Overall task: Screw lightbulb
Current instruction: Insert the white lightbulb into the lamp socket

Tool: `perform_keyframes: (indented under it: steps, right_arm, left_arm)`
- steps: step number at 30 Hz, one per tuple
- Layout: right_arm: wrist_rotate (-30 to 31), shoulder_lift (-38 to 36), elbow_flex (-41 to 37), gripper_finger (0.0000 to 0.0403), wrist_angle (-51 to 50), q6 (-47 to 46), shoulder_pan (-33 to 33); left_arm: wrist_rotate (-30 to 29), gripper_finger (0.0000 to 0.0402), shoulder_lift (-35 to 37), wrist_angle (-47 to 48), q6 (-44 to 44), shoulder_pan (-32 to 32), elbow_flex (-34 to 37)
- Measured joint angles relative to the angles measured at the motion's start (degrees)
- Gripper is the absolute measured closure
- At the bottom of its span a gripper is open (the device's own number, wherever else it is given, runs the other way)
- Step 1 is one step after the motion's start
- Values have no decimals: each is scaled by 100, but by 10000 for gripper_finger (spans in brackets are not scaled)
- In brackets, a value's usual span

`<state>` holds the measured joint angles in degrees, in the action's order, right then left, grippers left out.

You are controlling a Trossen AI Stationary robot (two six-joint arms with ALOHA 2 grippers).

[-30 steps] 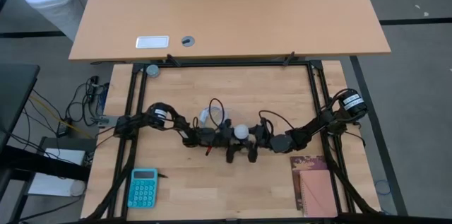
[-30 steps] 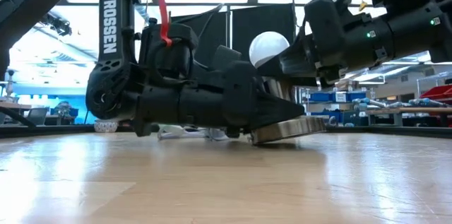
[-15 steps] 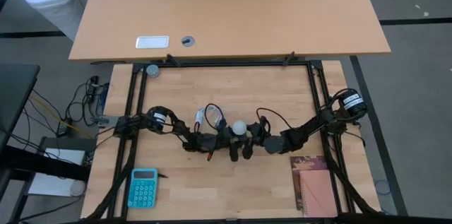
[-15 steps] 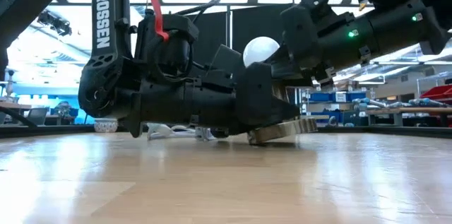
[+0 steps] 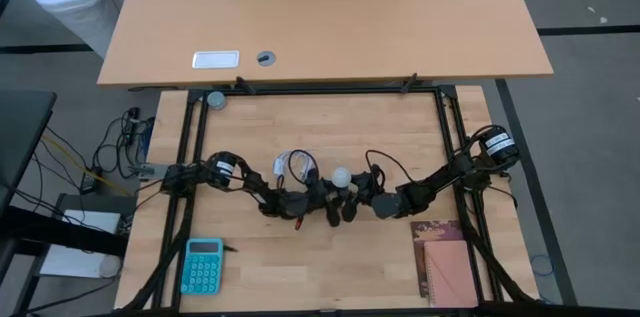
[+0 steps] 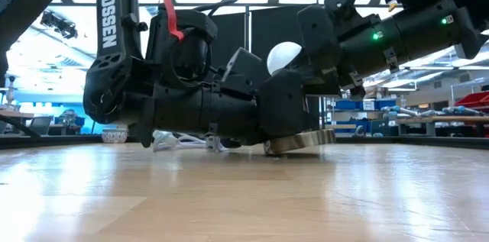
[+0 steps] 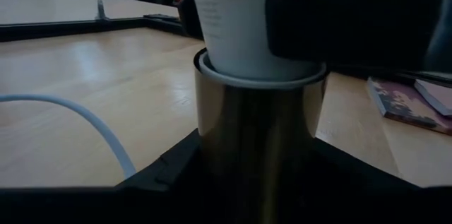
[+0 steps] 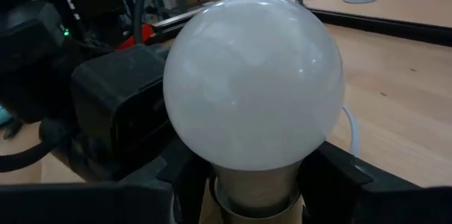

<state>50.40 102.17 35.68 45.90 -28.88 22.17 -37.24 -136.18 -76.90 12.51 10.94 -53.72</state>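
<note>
you had the lightbulb [image 5: 342, 175] seated in the metal socket [image 6: 299, 140], between the grippers. the right gripper [image 5: 352, 200] was clamped on the bulb's neck; the left gripper [image 5: 327, 205] was clamped on the socket.

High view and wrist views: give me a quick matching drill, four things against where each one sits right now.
Things:
1. white pear-shaped lightbulb
2. teal calculator
3. maroon notebook
4. white cable

Places:
A. table's front right corner
B. seated in the shiny metal socket, mid-table
C. table's front left corner
D. lying on the wood beside the socket

Pairs: 1-B, 2-C, 3-A, 4-D
</note>
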Motion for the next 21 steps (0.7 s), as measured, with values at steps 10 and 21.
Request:
perform_keyframes:
  steps: [10, 21]
  right_arm:
    - [30, 0, 0, 213, -32, 38, 9]
    - [-110, -6, -2, 208, -47, 196, 17]
  left_arm:
    - [-20, 204, 0, 148, -12, 0, -45]
    - [304, 204, -4, 10, -306, -5, -28]
